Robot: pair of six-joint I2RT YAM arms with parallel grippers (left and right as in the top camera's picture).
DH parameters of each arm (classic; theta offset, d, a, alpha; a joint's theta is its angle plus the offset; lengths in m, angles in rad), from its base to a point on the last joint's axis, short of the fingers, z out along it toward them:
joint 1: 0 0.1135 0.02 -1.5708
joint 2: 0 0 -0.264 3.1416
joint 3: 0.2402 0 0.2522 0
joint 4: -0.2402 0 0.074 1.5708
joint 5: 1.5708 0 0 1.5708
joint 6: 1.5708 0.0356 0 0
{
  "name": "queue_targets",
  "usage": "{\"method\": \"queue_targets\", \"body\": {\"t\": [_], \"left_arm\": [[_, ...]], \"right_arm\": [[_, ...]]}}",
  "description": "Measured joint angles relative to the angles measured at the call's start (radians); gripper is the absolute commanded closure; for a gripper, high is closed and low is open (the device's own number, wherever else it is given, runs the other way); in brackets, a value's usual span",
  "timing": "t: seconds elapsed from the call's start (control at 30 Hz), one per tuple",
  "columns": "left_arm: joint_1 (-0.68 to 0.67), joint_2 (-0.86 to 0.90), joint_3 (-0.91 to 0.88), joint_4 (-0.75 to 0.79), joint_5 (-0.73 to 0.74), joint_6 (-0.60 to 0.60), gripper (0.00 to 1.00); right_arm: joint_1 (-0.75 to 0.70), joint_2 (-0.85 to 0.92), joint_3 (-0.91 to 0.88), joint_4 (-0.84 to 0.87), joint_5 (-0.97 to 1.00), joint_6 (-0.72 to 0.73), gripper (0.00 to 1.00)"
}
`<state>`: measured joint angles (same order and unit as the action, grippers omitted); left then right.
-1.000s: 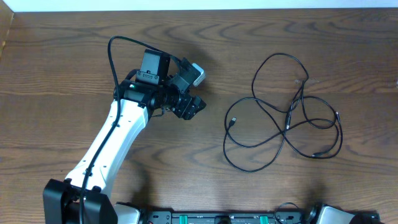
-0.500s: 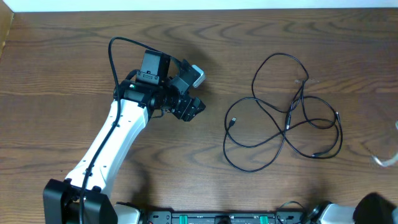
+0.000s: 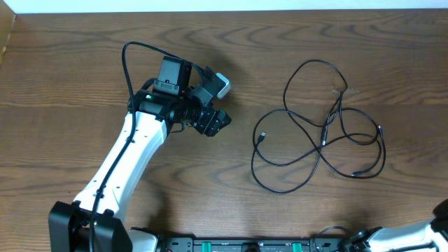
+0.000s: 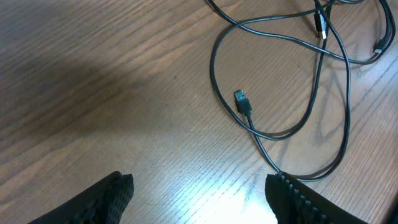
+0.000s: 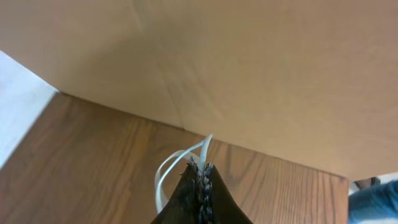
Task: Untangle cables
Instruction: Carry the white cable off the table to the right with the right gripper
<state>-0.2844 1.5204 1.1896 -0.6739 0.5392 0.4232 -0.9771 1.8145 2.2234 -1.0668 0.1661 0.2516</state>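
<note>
Desk (image 3: 336,42): brown wood grain, fills the whole overhead view.

Left arm (image 3: 126,157): white, runs from the bottom-left corner up to the middle-left of the desk. Its own thick black lead arches over the wrist.

Right arm (image 3: 420,234): only a sliver at the bottom-right corner of the overhead view; its claw is outside that view.

Black cables (image 3: 324,138): one loose tangle lying flat on the right half of the desk, with several loops crossing near the middle of the pile. Well apart from the left arm, bare wood between. In the left wrist view the pile sits top-right. One loop sweeps down to just beside the right-hand finger; can't tell if it touches.

Left claw (image 4: 200,186): jaws wide apart, nothing between them, pointed at bare desk just left of the tangle.

Right claw (image 5: 200,180): jaws pressed together, pinching the white cable (image 5: 205,146). The cable sticks up out of the fingertips and a loop of it bows off to the left of the claw. Behind it, a wood surface meets a tan panel (image 5: 249,68). White cable is seen in the right wrist view only.

Plug (image 3: 261,136): small end connector on the left edge of the black tangle, lying free on the desk. It's the bit of cable nearest the left claw. More small plugs on the right side of the pile, too small to tell the type.
</note>
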Motion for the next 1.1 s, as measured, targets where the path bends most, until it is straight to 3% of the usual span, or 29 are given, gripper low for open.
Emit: {"method": "queue_targets", "body": {"t": [0.83,1.03,1.1], "left_arm": [[0.0,0.0,0.0,0.0,0.0,0.0,0.27],[0.0,0.0,0.0,0.0,0.0,0.0,0.27],[0.0,0.0,0.0,0.0,0.0,0.0,0.27]], "right_arm": [[-0.032,0.344,-0.001,-0.142,-0.065,0.004,0.99],[-0.043,0.419,-0.001,-0.18,-0.081,0.009,0.8],[-0.045,0.437,-0.001,-0.188,-0.087,0.01,0.68]]}}
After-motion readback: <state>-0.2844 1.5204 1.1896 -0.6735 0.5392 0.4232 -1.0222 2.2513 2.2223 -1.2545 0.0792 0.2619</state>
